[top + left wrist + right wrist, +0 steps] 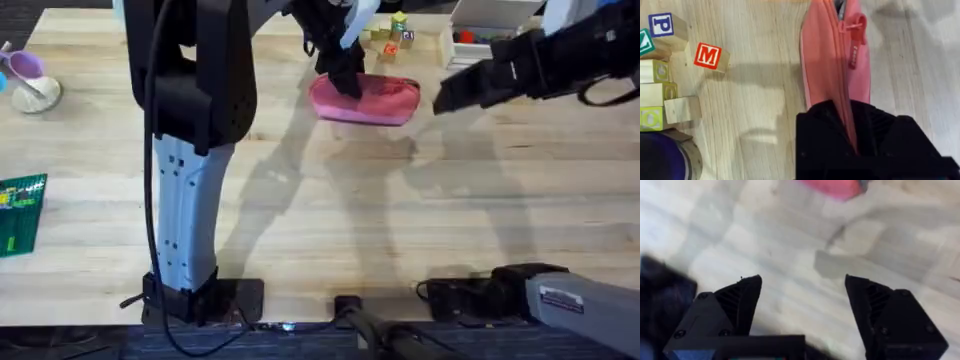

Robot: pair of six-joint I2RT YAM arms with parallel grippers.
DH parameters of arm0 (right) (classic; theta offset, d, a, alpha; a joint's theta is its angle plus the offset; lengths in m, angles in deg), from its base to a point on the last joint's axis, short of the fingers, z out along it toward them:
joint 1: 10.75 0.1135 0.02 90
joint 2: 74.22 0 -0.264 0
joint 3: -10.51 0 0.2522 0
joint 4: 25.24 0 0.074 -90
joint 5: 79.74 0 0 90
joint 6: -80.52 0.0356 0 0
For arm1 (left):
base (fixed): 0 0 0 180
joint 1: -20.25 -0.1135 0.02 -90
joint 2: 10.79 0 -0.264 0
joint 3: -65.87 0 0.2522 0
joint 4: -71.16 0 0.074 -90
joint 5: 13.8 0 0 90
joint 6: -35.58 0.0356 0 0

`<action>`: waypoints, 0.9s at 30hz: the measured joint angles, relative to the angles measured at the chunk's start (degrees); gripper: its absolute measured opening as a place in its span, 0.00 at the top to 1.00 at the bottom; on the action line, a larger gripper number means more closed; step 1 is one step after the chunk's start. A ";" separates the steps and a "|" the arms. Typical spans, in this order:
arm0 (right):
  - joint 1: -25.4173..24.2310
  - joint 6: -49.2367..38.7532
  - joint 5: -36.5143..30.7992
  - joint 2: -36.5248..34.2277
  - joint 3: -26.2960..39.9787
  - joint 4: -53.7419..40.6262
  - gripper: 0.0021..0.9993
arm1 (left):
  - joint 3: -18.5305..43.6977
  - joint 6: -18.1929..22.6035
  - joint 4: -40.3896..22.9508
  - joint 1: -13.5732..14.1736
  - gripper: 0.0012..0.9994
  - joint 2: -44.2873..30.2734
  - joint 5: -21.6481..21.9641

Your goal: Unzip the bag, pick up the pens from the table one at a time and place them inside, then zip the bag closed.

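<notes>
Left tool (pixel 852 135) pinching the bag (pixel 365 100) end near the surface's far edge, right tool (pixel 802 305) wide open, empty — zipper pull (pixel 856 37) unheld, bag may drag.

Lighting: bright, even, from above. Counter (pixel 330 210) pale and evenly lit, no strong glare. Shadows: soft grey arm-shaped patches on the wood below the bag (pixel 364 99), pointing toward the near edge. Left arm close under the overhead camera, large and slightly soft. Left wrist view: grain and lettered blocks (pixel 711 56) sharp, block shadows faint; black fingers (pixel 826 142) an almost textureless dark mass. Right wrist view: wood smeared by blur, washed pale; fingers (pixel 742 307) crisp.
</notes>
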 joint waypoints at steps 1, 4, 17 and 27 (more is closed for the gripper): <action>0.02 2.08 0.13 1.13 -1.50 2.75 0.00 | 0.00 0.00 0.00 0.00 0.84 -0.02 0.00; 0.33 9.13 0.22 2.66 -4.51 7.30 0.00 | 0.00 0.00 0.00 0.00 0.84 0.00 0.00; 2.20 31.29 0.73 -1.38 -7.18 16.36 0.00 | 0.00 0.00 0.00 0.00 0.87 -0.02 -0.07; 7.08 40.71 -1.92 -3.70 -7.91 21.12 0.00 | 0.00 -0.20 0.00 0.00 0.92 -0.02 -0.13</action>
